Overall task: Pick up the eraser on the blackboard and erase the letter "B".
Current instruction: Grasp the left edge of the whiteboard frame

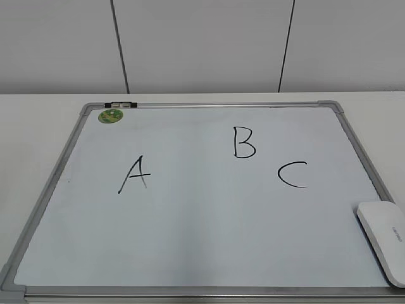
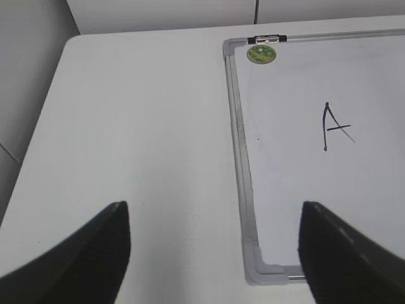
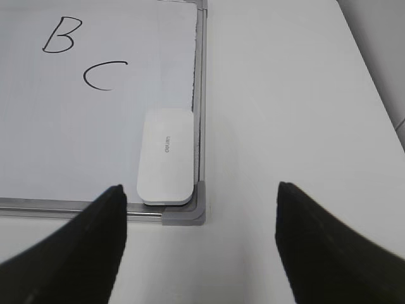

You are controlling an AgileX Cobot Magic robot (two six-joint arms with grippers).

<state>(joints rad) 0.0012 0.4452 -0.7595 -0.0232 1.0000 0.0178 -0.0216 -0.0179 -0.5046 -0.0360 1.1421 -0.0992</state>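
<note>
The blackboard (image 1: 190, 240) lies flat on the table, pale with a grey frame. The black letter "B" (image 1: 243, 142) is drawn right of its middle, between an "A" (image 1: 135, 174) and a "C" (image 1: 293, 174). The white eraser (image 1: 384, 237) lies on the board's near right corner; it also shows in the right wrist view (image 3: 166, 156), with the "B" (image 3: 62, 35) far left. My right gripper (image 3: 201, 244) is open and empty, above bare table just in front of that corner. My left gripper (image 2: 215, 253) is open and empty beside the board's near left corner (image 2: 259, 269). Neither gripper shows in the exterior view.
A small round green magnet (image 1: 110, 116) sits on the board's far left corner, next to a metal clip (image 1: 120, 104) on the frame. White table (image 2: 139, 126) lies on both sides of the board. A pale panelled wall (image 1: 202, 44) stands behind.
</note>
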